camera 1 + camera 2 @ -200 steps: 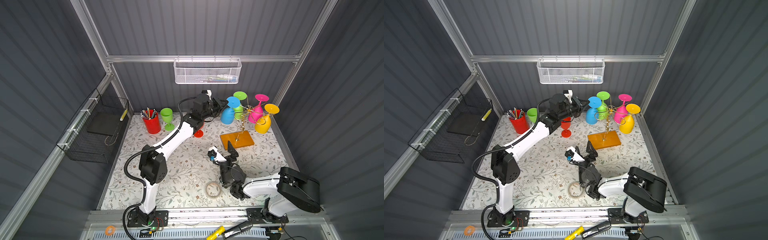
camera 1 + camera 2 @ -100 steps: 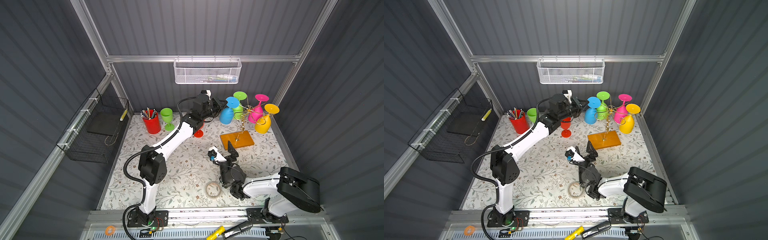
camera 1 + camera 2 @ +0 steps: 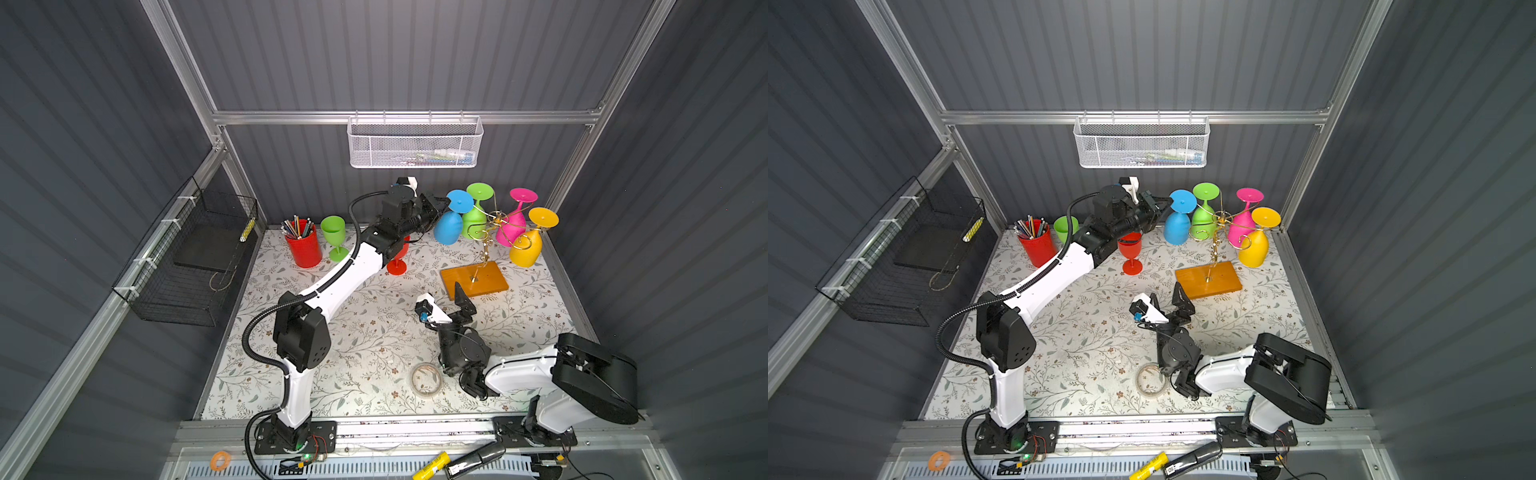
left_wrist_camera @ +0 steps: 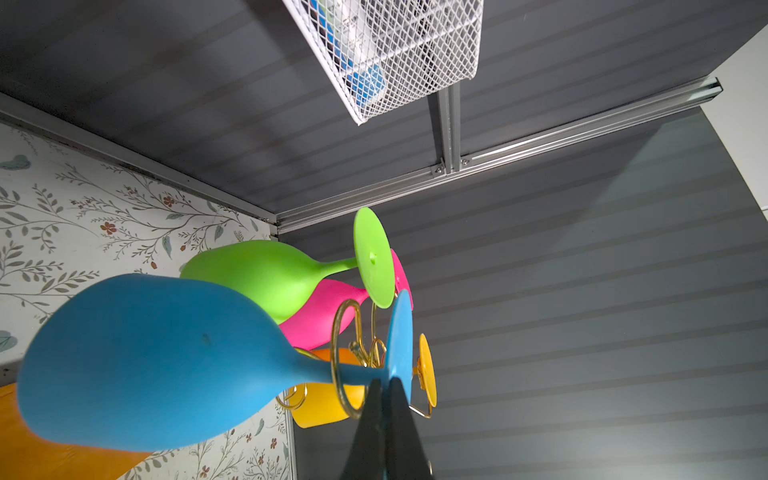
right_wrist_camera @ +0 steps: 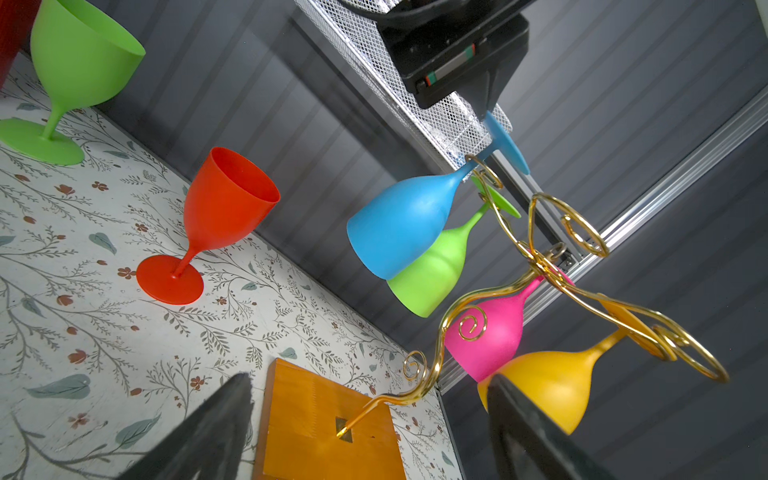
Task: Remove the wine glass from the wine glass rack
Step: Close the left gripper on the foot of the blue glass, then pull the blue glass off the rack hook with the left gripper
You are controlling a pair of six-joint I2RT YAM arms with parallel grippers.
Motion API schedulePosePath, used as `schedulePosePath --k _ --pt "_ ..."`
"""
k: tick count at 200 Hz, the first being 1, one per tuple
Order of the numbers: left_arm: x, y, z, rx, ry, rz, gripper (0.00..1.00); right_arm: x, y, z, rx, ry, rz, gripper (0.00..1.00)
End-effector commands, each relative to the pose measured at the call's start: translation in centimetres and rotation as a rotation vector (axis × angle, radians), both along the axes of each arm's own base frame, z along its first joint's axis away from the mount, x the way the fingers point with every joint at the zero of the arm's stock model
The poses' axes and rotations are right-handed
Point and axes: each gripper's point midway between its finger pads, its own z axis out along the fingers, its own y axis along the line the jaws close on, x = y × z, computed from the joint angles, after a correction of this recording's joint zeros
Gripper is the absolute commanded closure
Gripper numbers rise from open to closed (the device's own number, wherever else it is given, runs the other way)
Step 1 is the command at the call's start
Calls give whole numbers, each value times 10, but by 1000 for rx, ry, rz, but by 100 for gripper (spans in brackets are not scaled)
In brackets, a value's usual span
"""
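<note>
The blue wine glass (image 4: 158,361) hangs bowl-down in a curl of the wine glass rack (image 3: 473,280), left pincer (image 4: 388,399) pinching its thin foot rim, right pincer (image 5: 370,378) spread wide low near rack base; likely light stiff slick plastic, stem a surer hold.

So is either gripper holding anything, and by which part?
The left gripper pinches the blue wine glass by the edge of its foot; it hangs on the wine glass rack. The right gripper is open, holding nothing.
</note>
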Motion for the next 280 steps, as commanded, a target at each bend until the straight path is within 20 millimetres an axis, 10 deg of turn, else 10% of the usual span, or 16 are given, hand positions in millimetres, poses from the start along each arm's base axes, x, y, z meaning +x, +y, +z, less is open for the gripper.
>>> schedulePosePath --k 1,100,280 --pt "1 12 28 -14 -61 21 100 0 1 7 54 -14 -3 11" --pt "19 -23 15 -41 -44 -71 100 0 2 3 47 -9 -3 11" --pt "-32 -26 30 -54 -67 -150 100 2 4 1 39 -6 -4 11"
